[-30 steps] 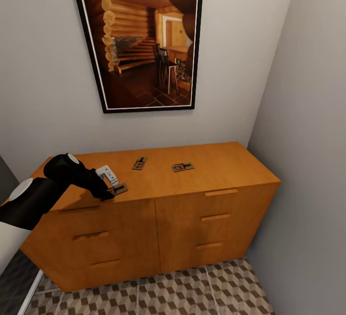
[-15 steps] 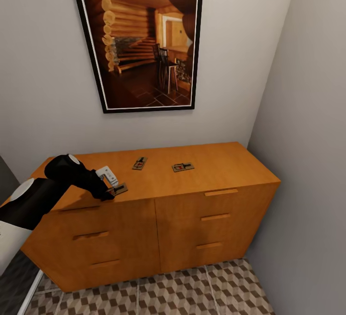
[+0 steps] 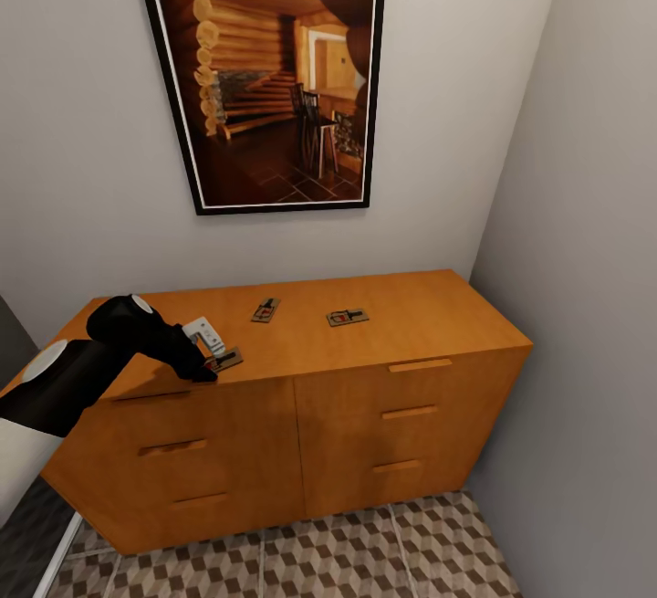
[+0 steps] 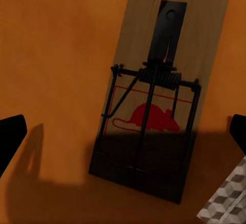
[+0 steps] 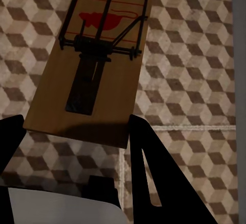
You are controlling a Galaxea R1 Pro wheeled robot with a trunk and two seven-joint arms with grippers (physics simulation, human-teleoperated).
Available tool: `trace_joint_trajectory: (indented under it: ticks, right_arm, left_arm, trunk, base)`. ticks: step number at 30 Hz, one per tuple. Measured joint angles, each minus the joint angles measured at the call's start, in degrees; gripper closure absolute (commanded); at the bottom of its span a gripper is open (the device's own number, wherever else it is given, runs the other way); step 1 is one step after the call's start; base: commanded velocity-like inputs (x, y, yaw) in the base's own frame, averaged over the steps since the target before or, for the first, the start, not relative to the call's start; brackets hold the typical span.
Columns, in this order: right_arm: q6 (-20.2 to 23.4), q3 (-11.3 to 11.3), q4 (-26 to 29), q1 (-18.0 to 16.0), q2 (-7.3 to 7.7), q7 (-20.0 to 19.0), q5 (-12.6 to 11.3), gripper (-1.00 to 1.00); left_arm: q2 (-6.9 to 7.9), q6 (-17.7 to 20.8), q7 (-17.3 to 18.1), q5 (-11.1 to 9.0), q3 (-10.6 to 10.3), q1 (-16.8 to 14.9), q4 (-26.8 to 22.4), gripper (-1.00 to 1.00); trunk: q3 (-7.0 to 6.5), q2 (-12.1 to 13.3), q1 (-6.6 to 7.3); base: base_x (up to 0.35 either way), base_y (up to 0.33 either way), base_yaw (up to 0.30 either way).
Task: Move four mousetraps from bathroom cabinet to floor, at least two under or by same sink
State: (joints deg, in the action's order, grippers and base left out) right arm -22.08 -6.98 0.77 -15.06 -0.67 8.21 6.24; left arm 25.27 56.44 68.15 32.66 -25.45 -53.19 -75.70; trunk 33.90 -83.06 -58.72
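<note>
Mousetraps number 4 in sight: 3 lie on the cabinet (image 3: 365, 370) top, 1 at the front-left edge (image 3: 224, 361) under the left tool (image 3: 203, 370), 1 farther back (image 3: 265, 309), and 1 near the middle (image 3: 348, 317) with bare wood around it. In the left wrist view that tool's fingertips (image 4: 10, 137) stand spread either side of the edge trap (image 4: 154, 106), not touching it. The right tool (image 5: 77, 131) pinches the 4th trap (image 5: 92, 65) above the bathroom floor (image 5: 195, 55).
</note>
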Motion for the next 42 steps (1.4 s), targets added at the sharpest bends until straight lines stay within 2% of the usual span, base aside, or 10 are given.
trace_joint_trajectory:
  ticks: [12,15,22,28,40,41,42]
  right_arm:
    - [0.00,-0.02,0.00,0.03,-0.02,0.00,0.01,1.00]
    - [0.00,-0.02,0.00,0.01,0.00,0.00,0.02,1.00]
    - [0.00,0.02,0.00,0.00,-0.02,0.00,0.00,1.00]
    - [0.00,-0.01,0.00,0.01,-0.02,0.00,-0.03,1.00]
    - [0.00,-0.02,0.00,0.01,-0.03,0.00,0.02,1.00]
    - [0.00,-0.02,0.00,0.00,-0.03,0.00,0.02,1.00]
    - [0.00,-0.02,0.00,-0.01,-0.03,0.00,0.03,1.00]
  left_arm:
    - [-0.06,-0.13,0.00,0.10,0.29,0.16,-0.08,-1.00]
    - [-0.34,-0.15,0.03,-0.08,0.98,0.19,0.49,-1.00]
    - [-1.38,-3.01,0.00,-0.17,3.23,0.20,2.55,-1.00]
    - [-1.86,-3.65,-0.03,-0.04,4.18,0.20,3.32,-1.00]
    - [-1.99,-3.84,0.01,0.06,4.41,0.20,3.50,-1.00]
    - [-1.99,-3.85,0.01,0.06,4.42,0.20,3.50,1.00]
    - [-1.99,-3.54,0.05,-0.28,3.43,0.20,3.04,1.00]
  trunk:
    - [0.00,0.00,0.00]
    - [0.00,0.00,0.00]
    - [0.00,0.00,0.00]
    - [0.00,0.00,0.00]
    - [0.00,0.00,0.00]
    - [0.00,0.00,0.00]
    - [0.00,0.00,0.00]
  base:
    - [0.000,0.000,0.000]
    - [0.000,0.000,0.000]
    - [0.000,0.000,0.000]
    - [0.000,0.000,0.000]
    - [0.000,0.000,0.000]
    - [0.000,0.000,0.000]
    - [0.000,0.000,0.000]
